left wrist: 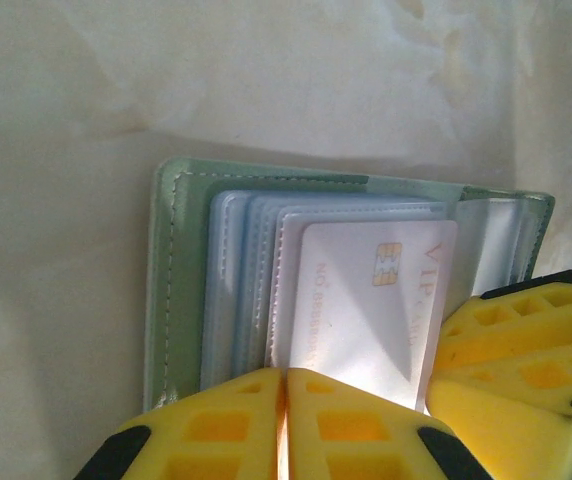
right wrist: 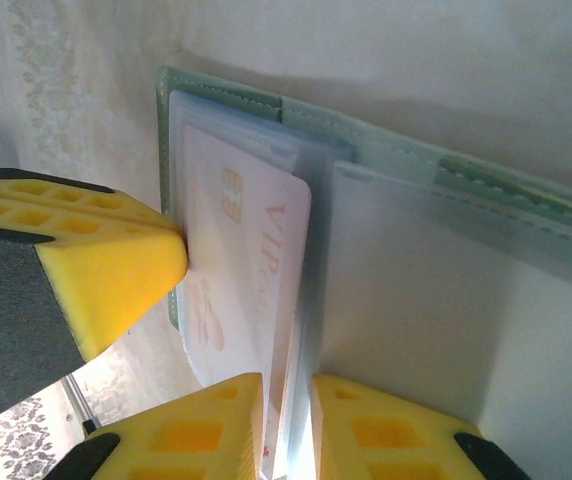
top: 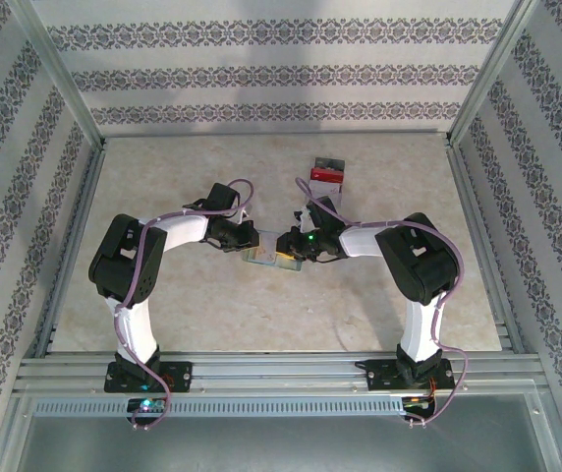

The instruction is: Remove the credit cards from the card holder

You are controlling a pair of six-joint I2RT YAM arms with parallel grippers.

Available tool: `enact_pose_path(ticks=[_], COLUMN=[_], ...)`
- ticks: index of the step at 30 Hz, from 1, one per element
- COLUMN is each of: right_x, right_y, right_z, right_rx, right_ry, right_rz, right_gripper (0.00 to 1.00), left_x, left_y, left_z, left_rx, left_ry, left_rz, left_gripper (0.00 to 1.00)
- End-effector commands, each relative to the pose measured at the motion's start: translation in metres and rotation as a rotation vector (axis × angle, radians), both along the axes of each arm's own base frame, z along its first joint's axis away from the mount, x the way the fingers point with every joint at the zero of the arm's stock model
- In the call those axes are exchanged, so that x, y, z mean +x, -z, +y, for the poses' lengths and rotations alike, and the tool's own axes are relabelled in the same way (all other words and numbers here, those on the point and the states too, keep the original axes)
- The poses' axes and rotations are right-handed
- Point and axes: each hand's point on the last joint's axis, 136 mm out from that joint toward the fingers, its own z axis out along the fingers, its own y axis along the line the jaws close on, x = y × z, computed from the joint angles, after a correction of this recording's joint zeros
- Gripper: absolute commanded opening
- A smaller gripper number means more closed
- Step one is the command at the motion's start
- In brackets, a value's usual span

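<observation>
The left tool is pressing its yellow fingers almost flat together at the near edge of the card holder, with only a sliver of light showing between them. Whether it is pinching a thin leaf there I cannot tell. The right tool is standing narrow, its jaws straddling the edge of a white credit card along with the clear sleeves beside it. The card, bearing a gold chip and the letters VIP, is lying on top of the sleeves inside the holder. The grey-green holder is lying open on the pale worktop, midway between the two arms. A red and grey stack of cards is sitting well apart, further back.
</observation>
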Motion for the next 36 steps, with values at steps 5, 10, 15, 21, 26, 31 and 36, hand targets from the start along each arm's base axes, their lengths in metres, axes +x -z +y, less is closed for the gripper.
enact_pose_path(ticks=[5,10,15,21,26,31,36], right_x=[-0.0029,-0.0029,-0.0039,-0.0049,-0.0039,-0.0033,-0.0042], right_y=[0.0136,0.0153,0.017,0.0177,0.0154,0.0159,0.0172], right_z=[-0.0004,-0.0011,-0.0041,-0.0051,-0.0032,-0.0022,-0.0032], right_rx=[0.029,0.055,0.058,0.068,0.084,0.092,0.094], right_ry=[0.009,0.019,0.028,0.03,0.03,0.033,0.037], right_rz=[0.018,0.02,0.021,0.022,0.015,0.015,0.013], right_gripper=[0.21,0.2,0.19,0.17,0.16,0.12,0.08], left_x=[-0.01,-0.0098,-0.0098,-0.0108,-0.011,-0.0112,-0.0122], left_y=[0.0249,0.0253,0.0254,0.0271,0.0278,0.0292,0.0301], left_z=[0.0156,0.0159,0.0169,0.0175,0.0173,0.0186,0.0194], left_rx=[0.085,0.088,0.092,0.099,0.1,0.103,0.109], left_ry=[-0.005,-0.005,-0.006,-0.003,-0.003,-0.006,-0.007], left_rz=[0.058,0.058,0.06,0.065,0.067,0.069,0.073], left_gripper=[0.11,0.11,0.11,0.11,0.11,0.11,0.11])
